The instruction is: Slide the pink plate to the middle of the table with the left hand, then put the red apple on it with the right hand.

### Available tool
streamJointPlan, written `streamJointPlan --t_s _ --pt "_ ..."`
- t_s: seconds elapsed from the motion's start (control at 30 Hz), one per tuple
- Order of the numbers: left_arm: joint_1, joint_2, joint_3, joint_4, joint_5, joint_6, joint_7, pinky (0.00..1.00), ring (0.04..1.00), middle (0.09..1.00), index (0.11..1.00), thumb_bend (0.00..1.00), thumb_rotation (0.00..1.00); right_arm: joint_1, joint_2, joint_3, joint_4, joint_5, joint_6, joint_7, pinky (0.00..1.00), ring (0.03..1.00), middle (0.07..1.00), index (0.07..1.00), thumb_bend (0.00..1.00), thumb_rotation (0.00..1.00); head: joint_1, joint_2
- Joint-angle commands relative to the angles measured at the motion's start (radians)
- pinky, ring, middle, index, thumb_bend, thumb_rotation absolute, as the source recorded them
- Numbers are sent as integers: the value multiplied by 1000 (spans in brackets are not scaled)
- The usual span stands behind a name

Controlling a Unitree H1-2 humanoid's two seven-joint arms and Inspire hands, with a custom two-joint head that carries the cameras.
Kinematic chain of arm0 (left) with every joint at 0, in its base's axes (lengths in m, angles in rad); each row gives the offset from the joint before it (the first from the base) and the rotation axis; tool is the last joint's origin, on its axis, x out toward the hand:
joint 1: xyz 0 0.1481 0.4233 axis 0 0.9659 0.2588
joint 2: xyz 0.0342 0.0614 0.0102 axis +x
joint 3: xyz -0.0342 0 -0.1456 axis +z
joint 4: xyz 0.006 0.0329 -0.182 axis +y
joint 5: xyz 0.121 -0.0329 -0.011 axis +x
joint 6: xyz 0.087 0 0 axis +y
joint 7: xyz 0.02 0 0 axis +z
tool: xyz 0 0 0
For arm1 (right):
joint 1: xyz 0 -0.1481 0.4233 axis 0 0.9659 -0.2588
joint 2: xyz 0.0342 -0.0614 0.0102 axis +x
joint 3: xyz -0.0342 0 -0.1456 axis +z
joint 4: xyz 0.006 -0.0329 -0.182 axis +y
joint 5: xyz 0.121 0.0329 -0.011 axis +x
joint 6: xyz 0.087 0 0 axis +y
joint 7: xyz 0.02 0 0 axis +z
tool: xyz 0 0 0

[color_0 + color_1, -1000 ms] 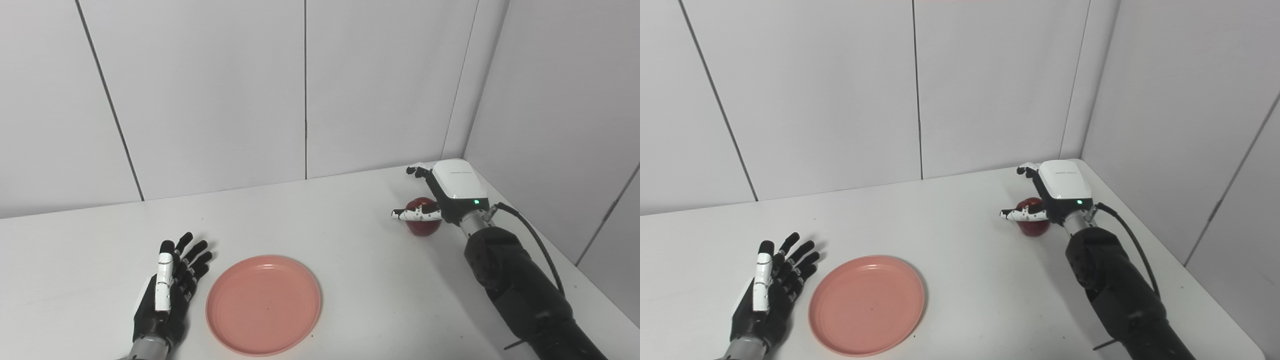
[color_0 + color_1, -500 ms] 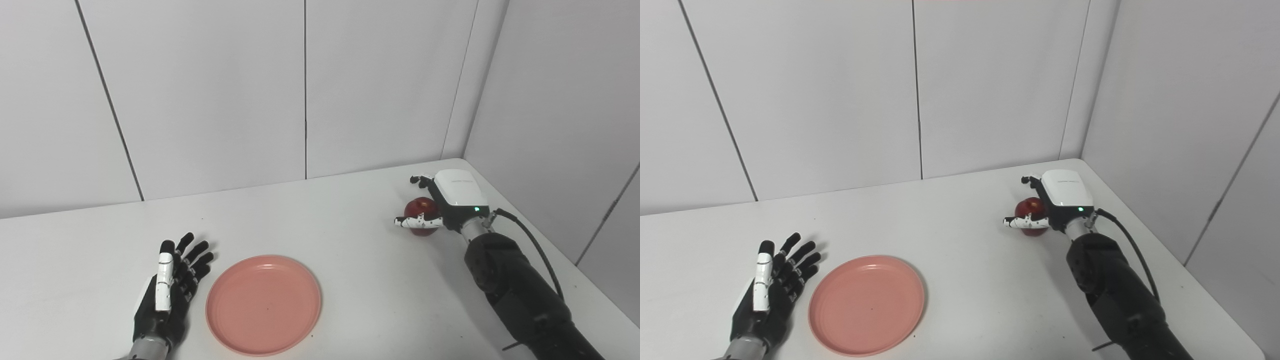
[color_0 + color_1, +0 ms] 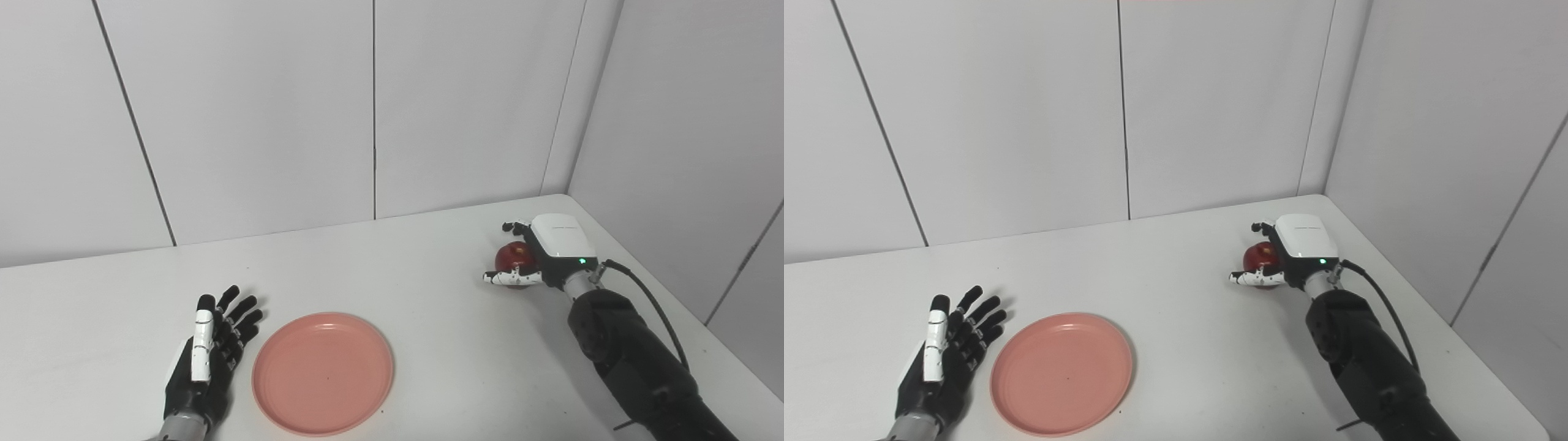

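Observation:
The pink plate [image 3: 323, 372] lies flat near the table's front edge, left of centre. Just left of it my left hand [image 3: 208, 355] rests open on the table, palm toward the plate and fingers spread, a small gap from the rim. At the far right the red apple [image 3: 513, 254] sits on the table. My right hand [image 3: 554, 244] is cupped around it from the right. Its thumb [image 3: 511, 278] lies along the apple's near side and its fingers [image 3: 513, 227] reach past the far side, not closed on it. The hand's white back hides the apple's right part.
The white table [image 3: 429, 294] meets wall panels at the back and on the right, close behind the apple. My right forearm and its black cable [image 3: 652, 294] run along the table's right edge.
My right hand has come down around the apple, with the thumb now low along its near side. The left hand and the plate have stayed put.

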Motion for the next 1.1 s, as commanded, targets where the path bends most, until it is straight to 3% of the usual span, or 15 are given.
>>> streamJointPlan --t_s 0.0,0.37,0.5,0.73,0.9,1.07 --pt "14 -3 -10 8 1 50 7 921 870 878 892 627 1000 -38 -27 -5 -16 9 4 -14 619 699 737 749 888 653 1 0" --pt "17 -2 -17 -1 5 52 9 925 872 879 874 631 1000 -31 -19 0 -39 14 44 42 488 624 717 754 831 613 8 7" --pt "19 -1 -19 -5 6 56 9 923 874 881 868 632 1000 -29 -19 7 -41 7 53 48 423 552 676 724 781 568 8 8" --pt "18 2 -24 -12 12 65 15 906 868 876 857 637 1000 -34 -12 8 -34 8 79 53 358 453 558 591 748 502 8 10" --pt "18 3 -28 -13 15 64 18 904 865 873 849 631 1000 -39 -17 11 -10 11 61 35 280 354 433 463 732 436 8 10" --pt "18 4 -28 -15 11 67 19 895 863 873 847 631 1000 -40 -20 12 2 26 42 18 207 273 350 401 715 400 9 13"
